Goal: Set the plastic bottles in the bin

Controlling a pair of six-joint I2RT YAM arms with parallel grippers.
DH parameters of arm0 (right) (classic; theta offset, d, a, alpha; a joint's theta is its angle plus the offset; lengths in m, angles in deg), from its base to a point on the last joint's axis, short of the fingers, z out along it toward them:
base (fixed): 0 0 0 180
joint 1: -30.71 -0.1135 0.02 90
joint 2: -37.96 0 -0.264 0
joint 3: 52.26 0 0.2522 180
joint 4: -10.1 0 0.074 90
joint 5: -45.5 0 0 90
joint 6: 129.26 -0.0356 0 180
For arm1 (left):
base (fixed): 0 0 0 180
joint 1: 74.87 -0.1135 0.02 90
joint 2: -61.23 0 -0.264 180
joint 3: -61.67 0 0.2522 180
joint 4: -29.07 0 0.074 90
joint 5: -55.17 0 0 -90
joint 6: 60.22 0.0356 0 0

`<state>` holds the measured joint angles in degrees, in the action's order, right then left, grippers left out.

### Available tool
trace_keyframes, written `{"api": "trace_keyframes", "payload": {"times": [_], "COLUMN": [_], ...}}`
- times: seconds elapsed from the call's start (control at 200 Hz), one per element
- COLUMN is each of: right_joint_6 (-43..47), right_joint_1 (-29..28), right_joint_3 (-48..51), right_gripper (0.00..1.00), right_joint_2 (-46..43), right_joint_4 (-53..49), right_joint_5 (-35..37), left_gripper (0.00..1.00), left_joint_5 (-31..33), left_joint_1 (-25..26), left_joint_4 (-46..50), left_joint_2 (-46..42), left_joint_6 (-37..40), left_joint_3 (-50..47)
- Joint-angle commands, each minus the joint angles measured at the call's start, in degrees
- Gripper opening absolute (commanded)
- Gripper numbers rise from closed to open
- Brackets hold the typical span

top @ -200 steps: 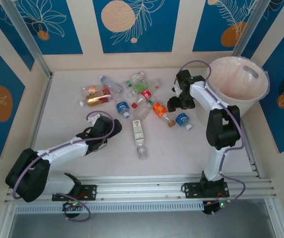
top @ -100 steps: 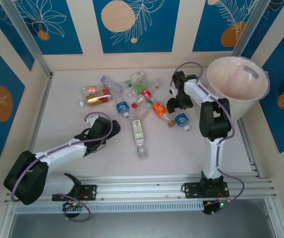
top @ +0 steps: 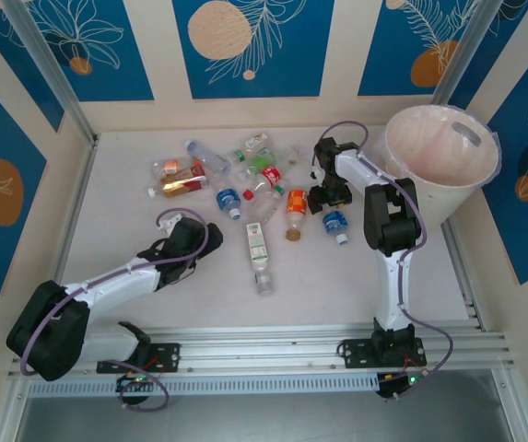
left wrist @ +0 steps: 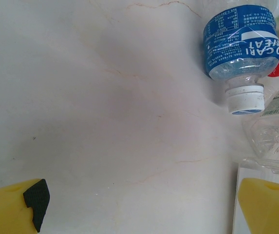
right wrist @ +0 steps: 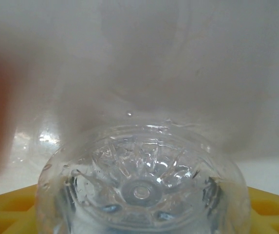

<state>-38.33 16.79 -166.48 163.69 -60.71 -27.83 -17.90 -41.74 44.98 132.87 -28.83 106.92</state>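
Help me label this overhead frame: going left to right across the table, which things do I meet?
Red-labelled bottle → left blue-labelled bottle → white-labelled bottle → orange-labelled bottle → right blue-labelled bottle → bin.

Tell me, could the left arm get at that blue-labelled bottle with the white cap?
Probably yes. The left gripper is open, and the blue-labelled bottle lies just ahead to its right across bare table. A clear bottle beside it might get nudged.

Base of a clear bottle (right wrist: 141,190), close up, between yellow jaws
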Motion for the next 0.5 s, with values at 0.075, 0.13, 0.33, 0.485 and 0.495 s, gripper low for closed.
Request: {"api": "trace_keyframes", "payload": {"times": [0.075,0.13,0.33,0.485,0.495], "right_joint_6": [-1.8,-2.0,-2.0,-2.2,-2.2], "right_joint_1": [0.0,0.1,0.0,-0.2,-0.3], "right_joint_3": [2.5,3.1,5.7,8.0,8.3], "right_gripper": [0.58,0.55,0.5,0.49,0.49], "right_joint_2": [-7.2,-8.8,-14.7,-20.5,-21.0], "right_joint_4": [4.5,5.2,8.3,11.3,11.5], "right_joint_5": [-0.5,-1.0,-1.0,-1.5,-1.6], "left_gripper": [1.0,1.0,1.0,1.0,1.0], "left_joint_5": [-0.4,-0.5,-0.9,-3.0,-3.2], "left_joint_1": [-0.8,-0.9,-1.0,-1.3,-1.4], "left_joint_4": [-0.1,-0.2,-0.5,-1.8,-1.9], "left_joint_2": [-0.3,-0.3,0.1,1.2,1.2], "left_joint_6": [-1.2,-1.2,-1.2,-0.2,0.0], "left_joint_3": [-0.5,-0.6,-0.7,-0.2,-0.1]}}
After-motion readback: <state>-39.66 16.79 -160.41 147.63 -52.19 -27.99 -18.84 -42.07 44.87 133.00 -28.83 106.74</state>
